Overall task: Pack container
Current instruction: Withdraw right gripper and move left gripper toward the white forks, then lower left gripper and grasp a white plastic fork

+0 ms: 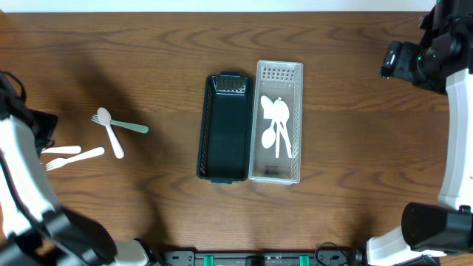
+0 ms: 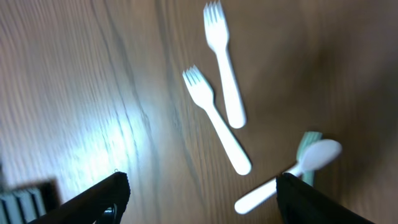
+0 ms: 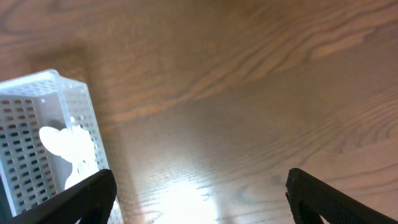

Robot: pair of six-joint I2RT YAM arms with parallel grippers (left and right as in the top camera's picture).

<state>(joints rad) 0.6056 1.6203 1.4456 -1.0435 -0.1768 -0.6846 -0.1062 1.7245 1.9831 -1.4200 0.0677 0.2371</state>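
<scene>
The wooden table carries two long baskets at its centre, standing side by side and touching, each with its long axis running from the far edge toward the near edge. The white basket, a perforated one, is on the right, and the dark basket on the left has nothing visible in it. What look like three white spoons lie roughly lengthwise in the white basket, overlapping one another. Well apart to the left are four loose utensils. Two white forks lie near each other, running left to right with their tines toward the left arm. One loose white spoon has its bowl toward the far edge and its handle slanting nearer. It crosses over one green fork, whose handle points right. The left gripper hangs above the forks with its fingers spread wide and holds nothing. The right gripper, likewise spread and carrying nothing, is over bare wood well to the right of the white basket.
</scene>
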